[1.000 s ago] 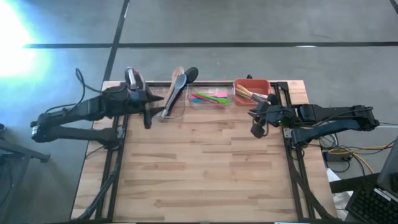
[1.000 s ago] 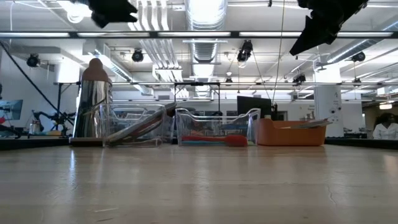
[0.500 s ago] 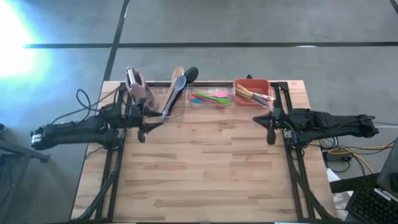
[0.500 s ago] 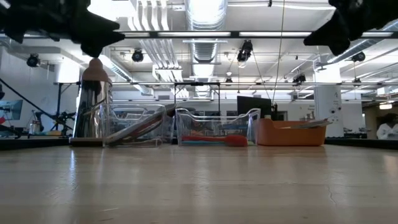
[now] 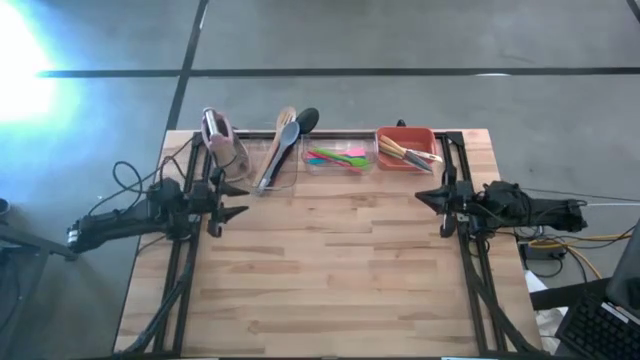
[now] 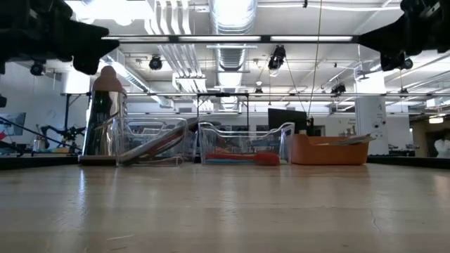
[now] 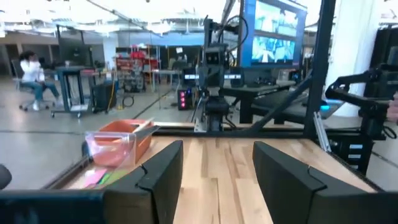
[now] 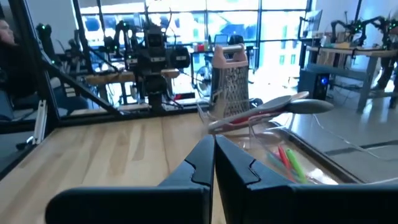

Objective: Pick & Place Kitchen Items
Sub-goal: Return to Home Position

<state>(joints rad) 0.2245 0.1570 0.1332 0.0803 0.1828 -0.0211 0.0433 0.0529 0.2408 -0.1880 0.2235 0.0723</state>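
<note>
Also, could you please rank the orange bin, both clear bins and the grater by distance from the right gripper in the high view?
1. The orange bin, back right, just beyond the right gripper.
2. The middle clear bin, back centre.
3. The left clear bin, left of centre.
4. The grater, back left.

Glare: a white patch is washing out the floor (image 5: pixel 20 60), high view's left.
Ceiling lights (image 6: pixel 232 13): glowing bright.
Table (image 5: pixel 330 260): seemingly catching even light.

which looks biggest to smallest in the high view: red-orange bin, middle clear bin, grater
1. red-orange bin
2. middle clear bin, only slightly smaller, so these two are a close call
3. grater, smallest
</note>
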